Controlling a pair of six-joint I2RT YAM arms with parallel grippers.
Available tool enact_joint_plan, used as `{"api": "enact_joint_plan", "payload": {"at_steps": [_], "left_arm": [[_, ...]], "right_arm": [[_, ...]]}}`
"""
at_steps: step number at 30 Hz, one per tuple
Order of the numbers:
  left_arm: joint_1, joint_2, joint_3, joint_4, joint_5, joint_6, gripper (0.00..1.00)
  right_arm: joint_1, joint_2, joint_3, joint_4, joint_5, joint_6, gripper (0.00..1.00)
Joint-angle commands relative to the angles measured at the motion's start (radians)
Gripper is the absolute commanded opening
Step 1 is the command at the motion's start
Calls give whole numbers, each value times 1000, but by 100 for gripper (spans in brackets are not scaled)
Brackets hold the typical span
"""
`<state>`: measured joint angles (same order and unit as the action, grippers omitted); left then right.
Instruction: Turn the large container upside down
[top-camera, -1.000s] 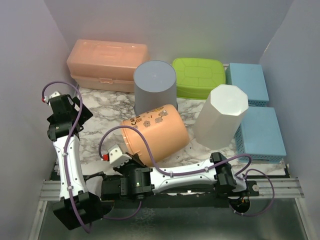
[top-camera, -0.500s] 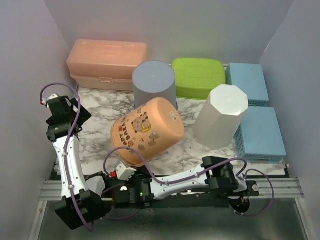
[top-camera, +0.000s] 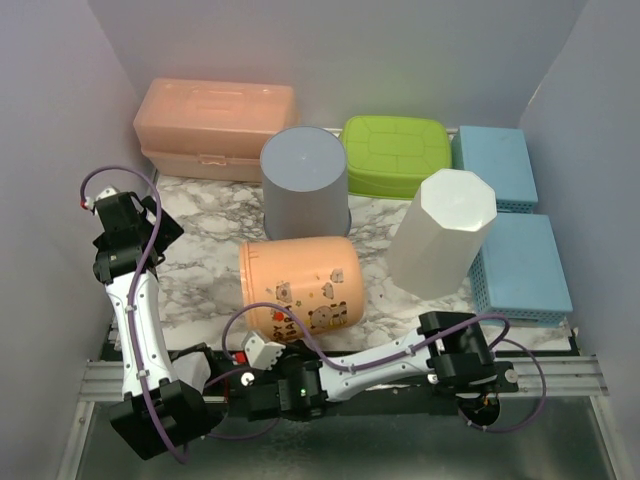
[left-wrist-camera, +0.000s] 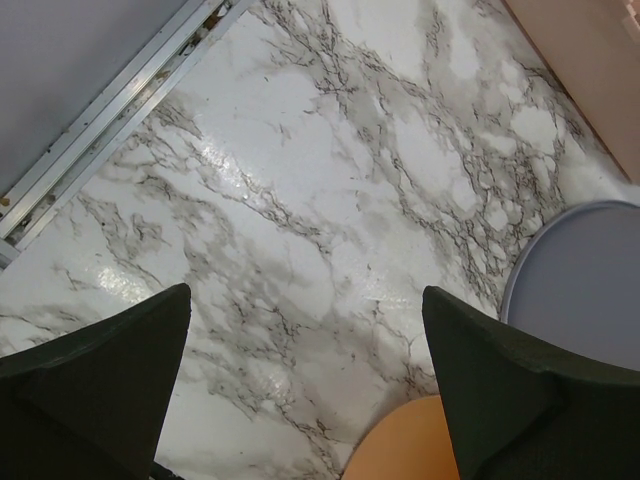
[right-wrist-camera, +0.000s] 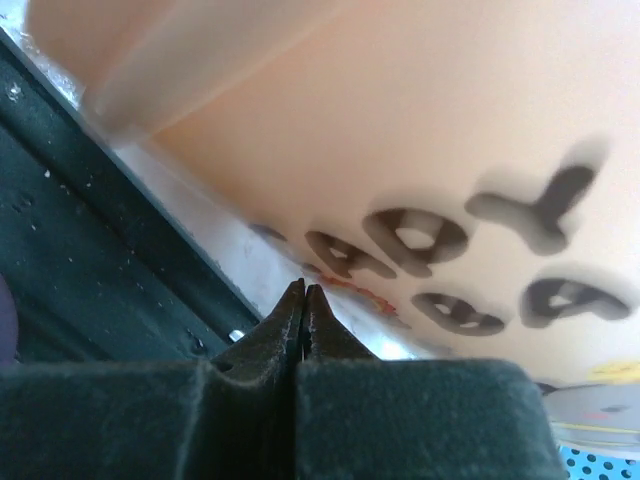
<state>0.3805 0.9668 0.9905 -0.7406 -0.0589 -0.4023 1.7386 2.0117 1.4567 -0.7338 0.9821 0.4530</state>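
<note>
The large orange container (top-camera: 300, 285), printed with bears and letters, lies on its side in the middle of the marble table. Its printed wall fills the right wrist view (right-wrist-camera: 400, 130). My right gripper (top-camera: 262, 340) is low at its near left side. Its fingertips (right-wrist-camera: 303, 292) are pressed together and hold nothing, just under the container wall. My left gripper (top-camera: 150, 222) hangs open and empty over the table's left part. In the left wrist view (left-wrist-camera: 305, 300) only an orange edge (left-wrist-camera: 410, 445) of the container shows, at the bottom.
An upturned grey bin (top-camera: 305, 180) stands right behind the orange container and also shows in the left wrist view (left-wrist-camera: 590, 270). A white octagonal bin (top-camera: 445, 230) stands to the right. A peach lidded box (top-camera: 215, 125), a green box (top-camera: 398, 152) and two blue baskets (top-camera: 520, 265) line the back and right.
The orange container rocked up onto its edge and rolled back down onto its side, print now facing up. My right gripper slid back toward the near edge. The left arm barely moved.
</note>
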Motion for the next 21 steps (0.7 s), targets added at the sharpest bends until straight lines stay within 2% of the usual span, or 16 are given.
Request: {"api": "enact_joint_plan", "payload": {"at_steps": [1, 6, 9, 13, 14, 18, 20, 21], "left_arm": [[9, -25, -15, 40, 87, 3, 99], [10, -51, -39, 65, 210, 4, 99], [10, -69, -44, 73, 323, -5, 99], [10, -102, -31, 67, 386, -22, 99], [10, -111, -22, 66, 407, -28, 99], [9, -125, 26, 51, 512, -48, 99], [8, -135, 59, 20, 509, -45, 98], [9, -142, 76, 2, 494, -40, 97]], "right_arm": [[13, -79, -48, 15, -3, 47, 1], [12, -165, -34, -51, 8, 225, 2], [13, -238, -48, -38, 16, 278, 2], [1, -357, -99, 43, 18, 290, 9], [-14, -388, -112, 62, 5, 296, 15], [-136, -533, -185, 150, -121, 297, 22], [-196, -618, -242, 239, -176, 259, 24], [-213, -667, -280, 308, -194, 226, 29]]}}
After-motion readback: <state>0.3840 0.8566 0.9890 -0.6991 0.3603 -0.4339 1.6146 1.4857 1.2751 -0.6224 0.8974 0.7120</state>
